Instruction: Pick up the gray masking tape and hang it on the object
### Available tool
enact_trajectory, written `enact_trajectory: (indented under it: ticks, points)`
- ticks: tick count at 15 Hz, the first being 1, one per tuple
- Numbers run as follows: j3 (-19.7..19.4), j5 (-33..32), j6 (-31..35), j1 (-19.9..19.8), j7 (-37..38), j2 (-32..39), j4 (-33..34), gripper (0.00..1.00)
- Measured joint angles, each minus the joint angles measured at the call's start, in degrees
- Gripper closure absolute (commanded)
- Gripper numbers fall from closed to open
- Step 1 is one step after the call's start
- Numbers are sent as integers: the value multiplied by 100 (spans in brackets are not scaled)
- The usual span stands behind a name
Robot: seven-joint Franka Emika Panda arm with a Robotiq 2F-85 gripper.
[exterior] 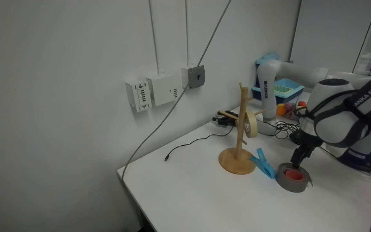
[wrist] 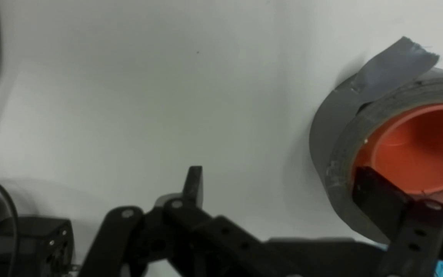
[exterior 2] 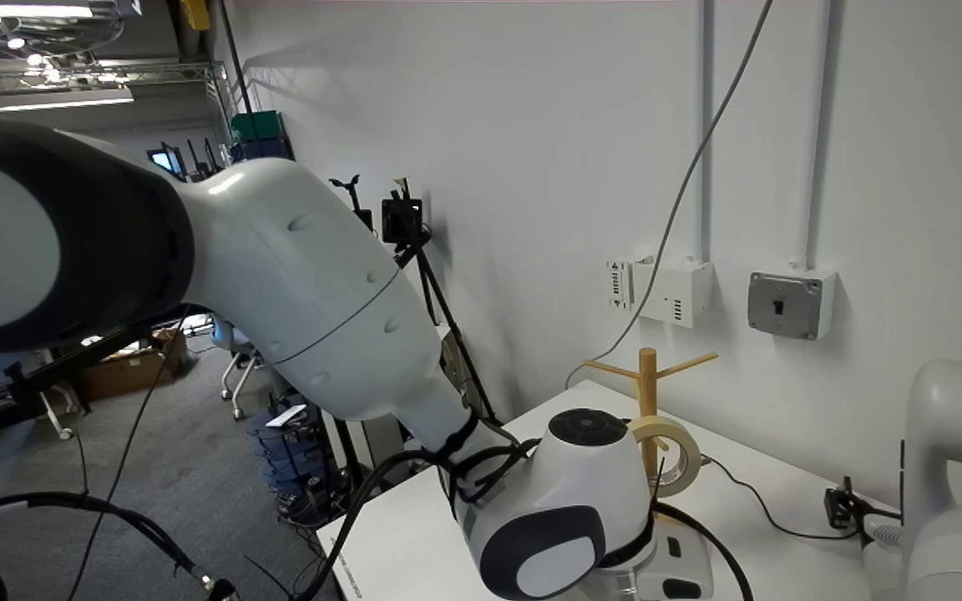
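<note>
Though an exterior view shows jaws at the gray tape, only the wrist view shows them wide apart.

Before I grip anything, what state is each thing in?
Gray tape: lying flat, loose end sticking out
Red cup: mouth up, within that tape's hole
Gripper: open, one finger over or in that hole
Wooden stand: upright
Beige tape: hanging on the stand
Blue clip: lying at the edge of the stand's base
Wall switch: can't tell on or off
</note>
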Motion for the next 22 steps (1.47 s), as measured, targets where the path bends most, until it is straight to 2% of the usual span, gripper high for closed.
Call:
enact_trajectory:
  ticks: [15, 16, 18, 22]
  points:
    - [107, 0, -1, -16, 0, 206, 105, 4]
    - [121, 0, -1, -16, 0, 206, 108, 27]
    - [134, 0, -1, -16, 0, 205, 110, 33]
    - [141, 0, -1, -17, 0, 205, 107, 66]
